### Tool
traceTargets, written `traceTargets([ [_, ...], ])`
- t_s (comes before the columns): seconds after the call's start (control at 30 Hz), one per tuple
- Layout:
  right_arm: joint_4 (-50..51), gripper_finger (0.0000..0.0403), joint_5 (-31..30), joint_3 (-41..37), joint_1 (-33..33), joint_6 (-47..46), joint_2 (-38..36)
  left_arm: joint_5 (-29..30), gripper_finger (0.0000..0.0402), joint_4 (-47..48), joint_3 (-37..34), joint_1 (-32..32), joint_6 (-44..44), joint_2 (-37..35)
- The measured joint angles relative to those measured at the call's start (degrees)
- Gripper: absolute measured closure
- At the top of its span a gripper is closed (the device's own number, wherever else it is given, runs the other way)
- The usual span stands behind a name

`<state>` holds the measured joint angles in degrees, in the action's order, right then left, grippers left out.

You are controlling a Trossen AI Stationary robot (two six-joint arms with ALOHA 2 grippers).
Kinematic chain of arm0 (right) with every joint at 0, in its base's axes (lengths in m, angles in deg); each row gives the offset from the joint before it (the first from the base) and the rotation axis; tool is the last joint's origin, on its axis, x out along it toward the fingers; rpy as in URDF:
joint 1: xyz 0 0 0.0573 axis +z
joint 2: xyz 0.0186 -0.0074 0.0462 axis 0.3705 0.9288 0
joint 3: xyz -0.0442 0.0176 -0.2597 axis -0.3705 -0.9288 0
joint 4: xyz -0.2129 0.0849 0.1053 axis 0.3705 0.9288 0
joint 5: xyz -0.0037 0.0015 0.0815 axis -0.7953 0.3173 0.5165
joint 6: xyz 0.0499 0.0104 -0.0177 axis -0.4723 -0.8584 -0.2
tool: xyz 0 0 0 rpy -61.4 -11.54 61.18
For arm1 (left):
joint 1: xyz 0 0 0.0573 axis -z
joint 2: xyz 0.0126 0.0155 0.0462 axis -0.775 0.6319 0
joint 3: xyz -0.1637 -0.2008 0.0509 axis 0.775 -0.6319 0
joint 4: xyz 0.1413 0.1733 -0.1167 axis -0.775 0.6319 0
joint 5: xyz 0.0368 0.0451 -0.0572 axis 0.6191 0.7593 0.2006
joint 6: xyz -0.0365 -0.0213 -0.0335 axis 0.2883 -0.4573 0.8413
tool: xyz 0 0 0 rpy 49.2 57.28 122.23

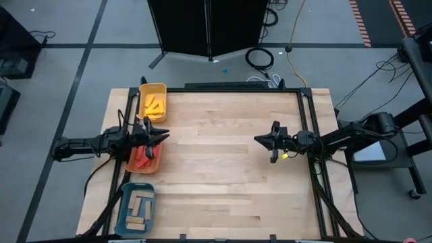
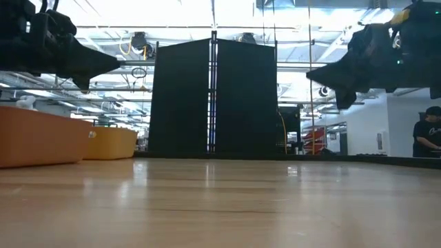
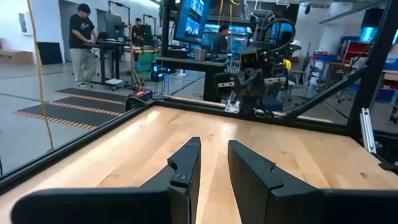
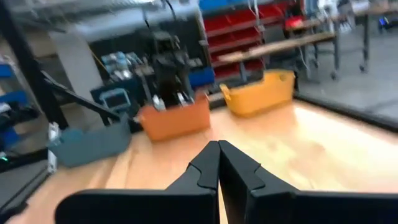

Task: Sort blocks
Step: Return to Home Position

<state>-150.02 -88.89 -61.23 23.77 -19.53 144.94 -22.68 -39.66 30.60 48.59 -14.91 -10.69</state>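
blocks (image 1: 154, 106) in trays (image 1: 152, 85) by slightly spread left gripper (image 1: 166, 135), well apart from pressed-together right gripper (image 1: 258, 140)

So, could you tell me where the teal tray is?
High view: the teal tray sits at the bottom-left corner of the table, just below the orange tray, holding tan blocks.

1. No text, number, brand or sign can be read in any view.
2. Low view: a person (image 2: 427, 136) at 3 o'clock wears a dark shirt with a pale mark on the chest, too small to make out.
3. Left wrist view: a blue-lit screen (image 3: 191, 18) beyond the desk (image 3: 155, 137) shows only blurred shapes, no legible words.
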Motion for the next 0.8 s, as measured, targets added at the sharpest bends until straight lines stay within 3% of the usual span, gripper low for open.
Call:
traceTargets([
  [0.13,3.86,0.0403,4.07,0.07,-1.69,2.08,-5.2,1.01,0.0325,0.0,-0.02,0.0,0.05,0.02],
  [0.3,24.72,0.0403,5.24,0.04,-3.5,0.89,-17.01,3.29,0.0325,-0.12,-0.04,0.0,-1.59,0.02],
  [0.4,31.88,0.0403,6.36,0.06,-4.68,3.63,-24.21,3.15,0.0325,-0.11,-0.04,0.0,-1.54,0.02],
  [0.6,50.24,0.0403,20.65,0.07,-9.31,8.04,-35.92,2.74,0.0325,-0.11,-0.04,0.0,-1.54,0.02],
  [0.8,63.83,0.0403,28.92,0.07,-12.28,12.88,-44.88,2.58,0.0325,-0.07,-0.07,0.0,-1.54,0.02],
])
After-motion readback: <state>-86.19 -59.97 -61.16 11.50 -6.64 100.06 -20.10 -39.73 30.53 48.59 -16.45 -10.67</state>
